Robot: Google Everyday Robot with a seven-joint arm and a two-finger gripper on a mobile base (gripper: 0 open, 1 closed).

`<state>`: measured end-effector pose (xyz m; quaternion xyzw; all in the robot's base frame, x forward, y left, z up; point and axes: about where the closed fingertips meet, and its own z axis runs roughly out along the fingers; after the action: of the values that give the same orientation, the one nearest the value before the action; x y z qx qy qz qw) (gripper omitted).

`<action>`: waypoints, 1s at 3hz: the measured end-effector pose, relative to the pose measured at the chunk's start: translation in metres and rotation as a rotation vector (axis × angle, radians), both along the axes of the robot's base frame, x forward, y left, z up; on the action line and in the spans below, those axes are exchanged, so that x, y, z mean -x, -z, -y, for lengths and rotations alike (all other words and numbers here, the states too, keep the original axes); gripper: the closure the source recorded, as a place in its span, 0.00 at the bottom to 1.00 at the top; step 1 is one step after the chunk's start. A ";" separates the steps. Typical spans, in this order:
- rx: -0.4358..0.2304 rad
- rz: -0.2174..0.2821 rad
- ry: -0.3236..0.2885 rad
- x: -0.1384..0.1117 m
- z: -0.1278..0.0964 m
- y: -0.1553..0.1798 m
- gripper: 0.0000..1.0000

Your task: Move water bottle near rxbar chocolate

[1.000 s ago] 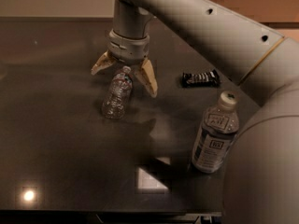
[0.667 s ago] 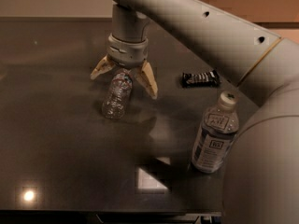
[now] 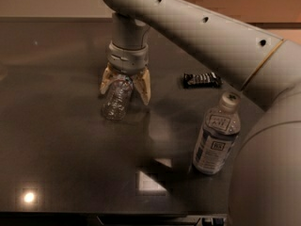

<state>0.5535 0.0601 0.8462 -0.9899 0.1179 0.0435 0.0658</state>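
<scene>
The water bottle (image 3: pixel 116 100) is small, clear and ribbed, and lies on the dark table (image 3: pixel 56 126) left of centre, its neck end pointing away under my wrist. My gripper (image 3: pixel 125 85) reaches down from above. Its two tan fingers (image 3: pixel 144 85) are spread and straddle the bottle's upper end, one on each side, close to it. The rxbar chocolate (image 3: pixel 202 79), a flat black wrapper, lies to the right of the gripper, well apart from the bottle.
A larger bottle (image 3: pixel 216 136) with a white-and-blue label stands upright at the front right. My arm (image 3: pixel 221 41) crosses the upper right. A bright reflection patch (image 3: pixel 150 180) lies on the table near the front edge.
The gripper has come lower over the small bottle and its fingers have drawn closer to the bottle's sides. The bottle, the wrapper and the larger bottle have stayed put.
</scene>
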 end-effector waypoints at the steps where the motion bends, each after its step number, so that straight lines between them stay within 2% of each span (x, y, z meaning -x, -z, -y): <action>1: 0.023 0.011 -0.031 0.001 0.002 0.002 0.49; 2: 0.043 0.026 -0.055 0.001 0.005 0.001 0.73; 3: 0.052 0.055 -0.041 -0.004 0.010 -0.010 0.97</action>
<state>0.5578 0.0506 0.8562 -0.9943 0.0970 0.0145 0.0422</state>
